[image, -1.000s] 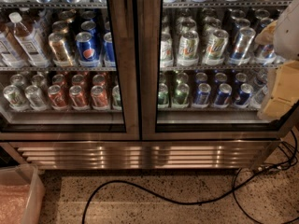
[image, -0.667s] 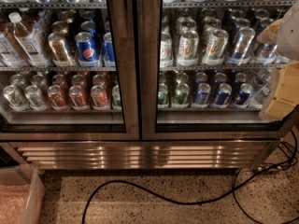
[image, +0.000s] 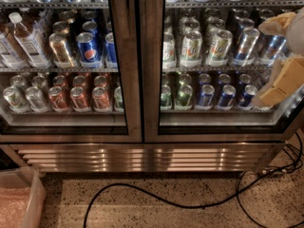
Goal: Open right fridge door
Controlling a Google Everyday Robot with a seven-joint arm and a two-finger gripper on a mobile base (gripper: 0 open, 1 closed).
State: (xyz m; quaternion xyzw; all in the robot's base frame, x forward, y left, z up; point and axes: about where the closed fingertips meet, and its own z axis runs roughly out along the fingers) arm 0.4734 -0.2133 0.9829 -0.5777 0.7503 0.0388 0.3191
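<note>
The right fridge door (image: 153,103) fills the right half of the camera view. It is a glass panel in a brushed steel frame and sits flush against the left door at the centre. Green, silver and blue cans stand on shelves behind the glass. My gripper (image: 284,77) shows as tan parts at the right edge, in front of the door's outer side at the height of the two can shelves. No handle can be made out there.
The left glass door (image: 124,103) shows Pepsi cans, red cans and bottles behind it. A steel vent grille (image: 142,158) runs below both doors. A black cable (image: 156,196) loops across the speckled floor. A translucent bin (image: 19,201) stands at the lower left.
</note>
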